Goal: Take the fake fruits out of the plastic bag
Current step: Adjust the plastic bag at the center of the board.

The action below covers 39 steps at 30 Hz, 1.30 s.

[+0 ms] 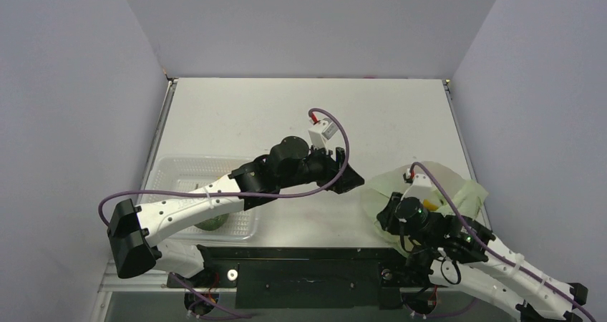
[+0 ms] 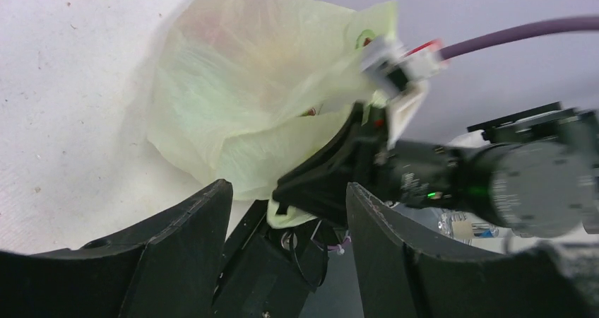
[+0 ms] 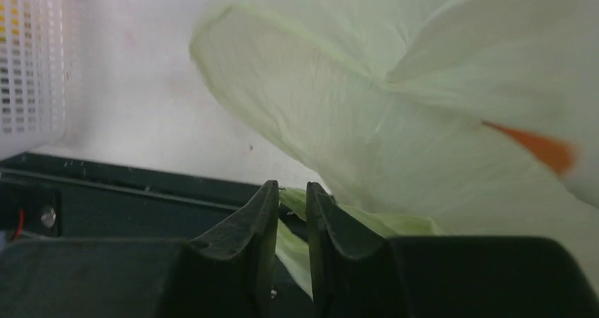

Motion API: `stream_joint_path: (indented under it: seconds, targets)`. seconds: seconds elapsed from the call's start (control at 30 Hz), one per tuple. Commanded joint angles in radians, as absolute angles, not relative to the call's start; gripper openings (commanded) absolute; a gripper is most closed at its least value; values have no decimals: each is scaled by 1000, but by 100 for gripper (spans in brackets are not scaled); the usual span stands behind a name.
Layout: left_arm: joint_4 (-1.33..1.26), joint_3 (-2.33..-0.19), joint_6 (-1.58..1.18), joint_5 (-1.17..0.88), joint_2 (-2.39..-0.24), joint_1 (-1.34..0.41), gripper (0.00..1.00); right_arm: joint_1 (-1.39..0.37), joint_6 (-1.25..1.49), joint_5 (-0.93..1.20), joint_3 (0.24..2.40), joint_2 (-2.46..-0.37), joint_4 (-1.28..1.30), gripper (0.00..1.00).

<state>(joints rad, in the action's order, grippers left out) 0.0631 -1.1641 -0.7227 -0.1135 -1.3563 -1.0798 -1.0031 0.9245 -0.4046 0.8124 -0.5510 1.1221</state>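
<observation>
The pale yellow-green plastic bag (image 1: pixel 444 189) lies crumpled at the near right of the table. It also shows in the left wrist view (image 2: pixel 247 99) and the right wrist view (image 3: pixel 339 99). My right gripper (image 1: pixel 388 220) is at the bag's near-left edge, and in the right wrist view it (image 3: pixel 291 191) is shut on a fold of the bag's film. An orange fruit (image 3: pixel 538 148) shows through the film, and a yellow-orange patch (image 1: pixel 429 204) shows in the bag from above. My left gripper (image 1: pixel 354 181) hovers open and empty just left of the bag, and it (image 2: pixel 286 198) faces the bag.
A clear latticed basket (image 1: pixel 179 175) stands at the near left under my left arm, with a green fruit (image 1: pixel 212 222) in it. Its wall shows in the right wrist view (image 3: pixel 28 63). The black base bar (image 1: pixel 308 261) runs along the near edge. Grey walls enclose the table.
</observation>
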Motion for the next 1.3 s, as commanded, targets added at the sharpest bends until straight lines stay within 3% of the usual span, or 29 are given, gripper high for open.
stream_joint_path:
  seconds: [0.0, 0.1, 0.23, 0.4, 0.57, 0.87, 1.1, 1.27]
  targets:
    - [-32, -1168, -713, -128, -1345, -1095, 58, -1014, 1162, -49, 563, -410, 905, 17]
    - [-77, -1130, -724, -131, -1371, -1115, 58, -1014, 1141, -56, 563, -361, 877, 22]
    - [-94, -1078, -733, -64, -1397, -1165, 58, -1014, 1020, -162, 708, -423, 970, 39]
    - [-238, -919, -840, 77, -1373, -1231, 60, -1014, 931, -269, 858, -456, 1047, 48]
    - [-372, -873, -888, 179, -1418, -1333, 62, -1014, 879, -438, 1025, -433, 1165, 67]
    - [-376, -973, -854, 212, -1549, -1443, 64, -1012, 824, -736, 1265, -619, 1495, 72]
    - [-398, -1053, -711, 203, -1583, -1506, 64, -1013, 775, -617, 1211, -634, 1518, 75]
    - [-363, -1120, -688, 179, -1641, -1510, 61, -1013, 849, -669, 1124, -697, 1541, 75]
